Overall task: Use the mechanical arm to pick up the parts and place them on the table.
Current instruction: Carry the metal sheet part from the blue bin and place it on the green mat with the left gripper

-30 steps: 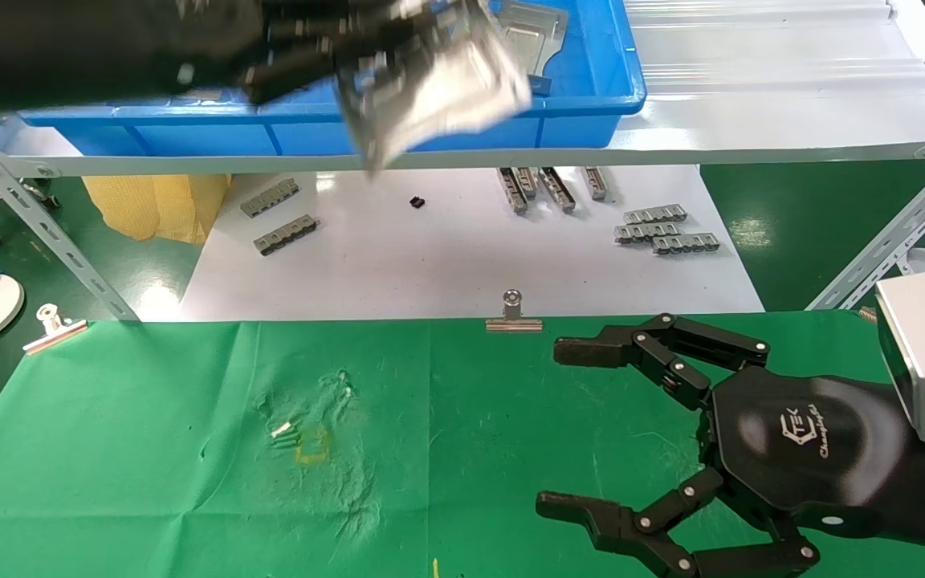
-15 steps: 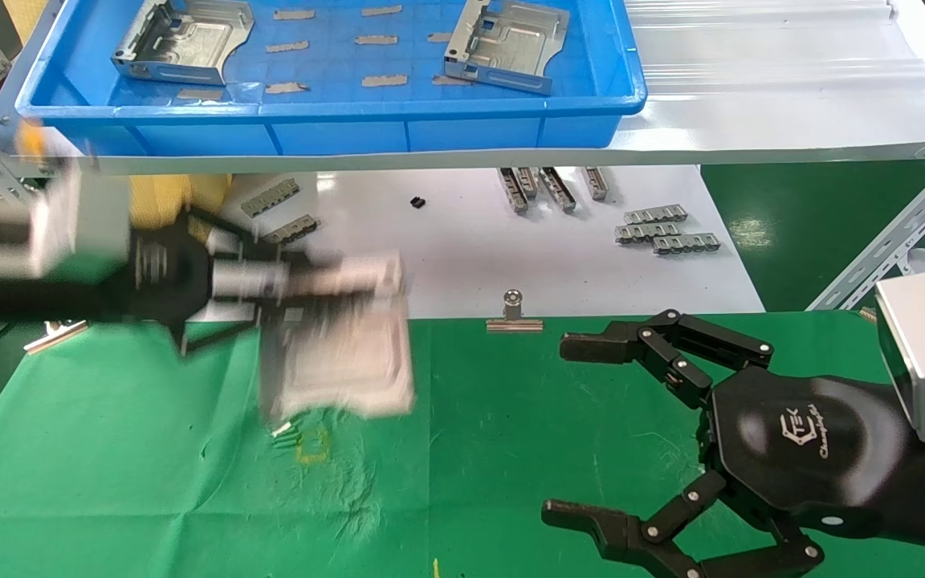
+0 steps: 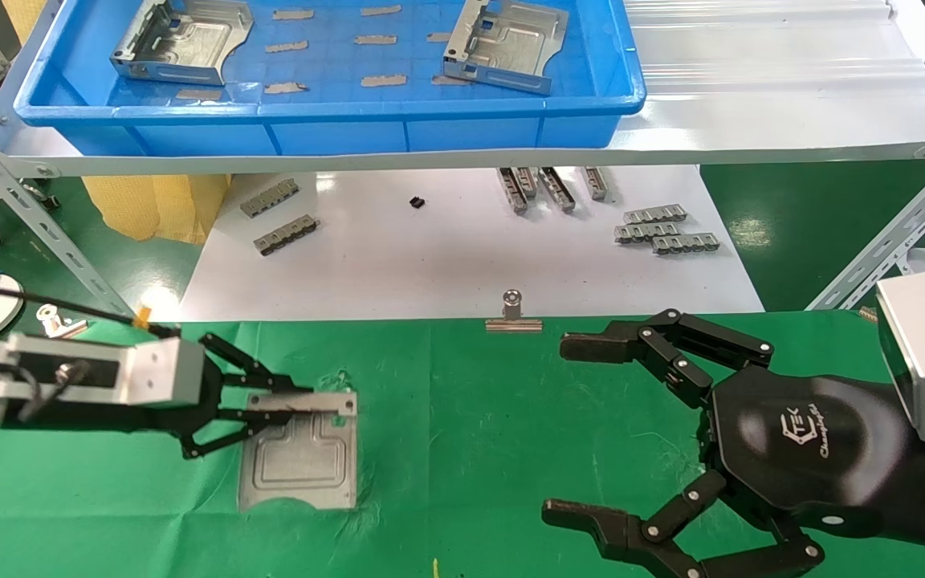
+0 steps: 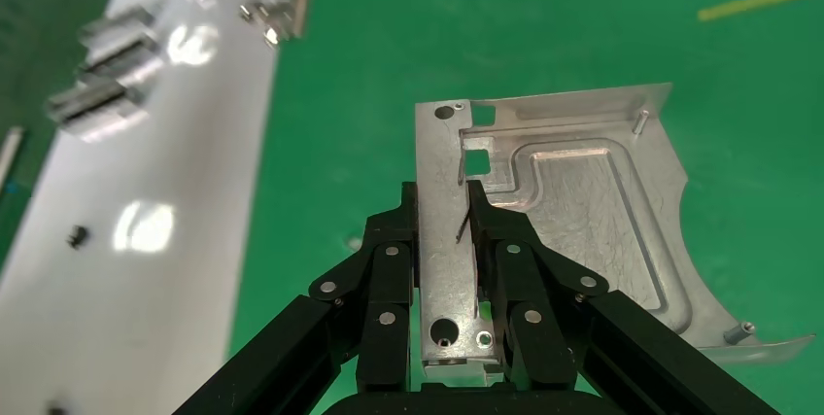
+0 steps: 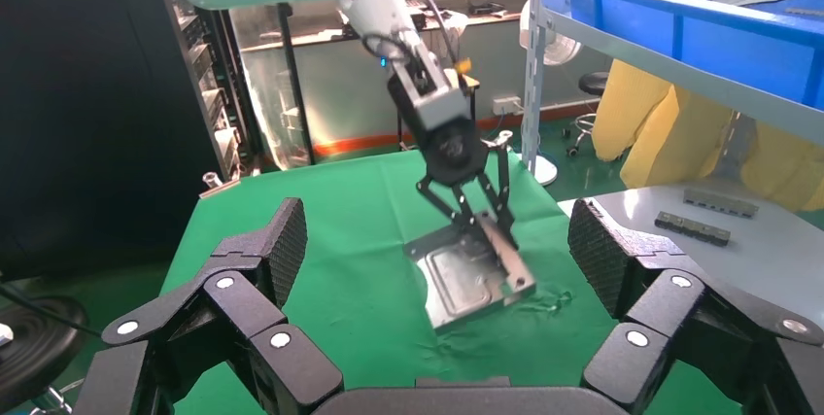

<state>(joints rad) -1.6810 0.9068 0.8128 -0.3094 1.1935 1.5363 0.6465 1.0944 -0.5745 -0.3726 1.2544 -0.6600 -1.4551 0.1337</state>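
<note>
Left end effector (image 4: 447,216) clamped on folded rim of sheet-metal part (image 3: 299,461), low over desk (image 3: 511,417).

Risk: part looks still just above cloth, though contact is hard to confirm; if one edge is still up, release could drop or skid it. Fingers straddle rim closely; retracting could snag and drag plate.

Part: silvery stamped plate, stepped recess, arched cut-out on edge nearest robot.

Right end effector (image 3: 591,433) spread, empty, hovering over desk's right side. Two more parts (image 3: 181,36) in blue tray (image 3: 350,128).

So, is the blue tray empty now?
No, two metal plates lie in the blue tray, with grey tape bits between them.
</note>
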